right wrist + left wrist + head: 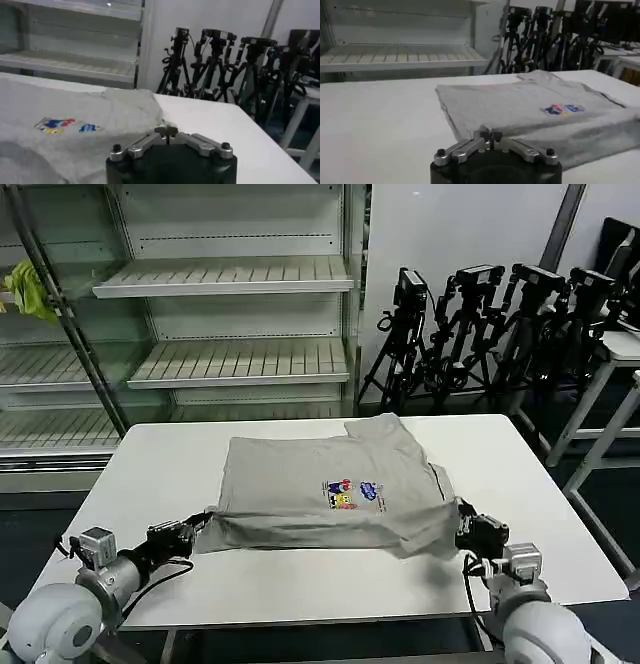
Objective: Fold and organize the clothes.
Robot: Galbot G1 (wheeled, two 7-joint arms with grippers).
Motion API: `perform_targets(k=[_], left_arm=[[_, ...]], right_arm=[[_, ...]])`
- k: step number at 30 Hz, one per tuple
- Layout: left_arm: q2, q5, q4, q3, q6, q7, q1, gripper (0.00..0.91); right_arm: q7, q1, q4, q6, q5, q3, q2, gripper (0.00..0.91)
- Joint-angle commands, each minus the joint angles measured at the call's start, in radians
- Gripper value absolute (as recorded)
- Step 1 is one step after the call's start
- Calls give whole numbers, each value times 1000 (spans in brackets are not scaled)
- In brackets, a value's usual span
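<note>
Even, diffuse indoor light, moderately bright, seemingly from overhead; the white surface reads bright but not blown out; no hard glare anywhere. Shadows stay soft — a faint grey band lies under the near edge of the grey shirt; the floor beneath is dark. In the wrist views the black tool housings look slightly soft at close range; the tripods behind are mildly blurred — the shelves show a cool greenish cast.

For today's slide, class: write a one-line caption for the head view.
Both grippers, left and right, pinch the grey shirt's near corners on the white table.
</note>
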Motion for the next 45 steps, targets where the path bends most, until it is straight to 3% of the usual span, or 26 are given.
perform_targets(k=[1, 17, 33, 34, 35, 36, 37, 38, 40, 41, 45], left_arm=[[29, -3, 60, 51, -2, 0, -87, 50], [58, -5, 104, 97, -3, 2, -140, 50], [45, 22, 160, 181, -17, 2, -199, 50], [44, 23, 165, 189, -17, 2, -205, 60], [42, 25, 170, 199, -19, 2, -213, 191], [41, 26, 173, 205, -20, 1, -220, 363], [39, 28, 177, 213, -22, 2, -225, 474], [37, 29, 184, 221, -22, 2, -235, 544], [35, 34, 193, 233, -23, 1, -246, 756], [33, 38, 200, 241, -28, 1, -254, 907], [22, 51, 219, 259, -43, 0, -275, 907]], right_arm=[[-44, 103, -65, 3, 5, -27, -10, 0], [-102, 284, -135, 2, -15, -139, -3, 0], [-107, 266, -190, 1, -64, -176, 40, 0], [-107, 264, -194, 1, -67, -174, 43, 0], [-108, 259, -203, 1, -72, -173, 46, 0], [-109, 258, -207, 2, -75, -173, 47, 232], [-109, 258, -213, 2, -77, -172, 49, 232], [-113, 256, -219, 0, -85, -169, 52, 746], [-111, 256, -223, -6, -91, -167, 54, 907], [-109, 258, -229, -14, -91, -163, 56, 907], [-104, 266, -259, -15, -104, -158, 67, 907]])
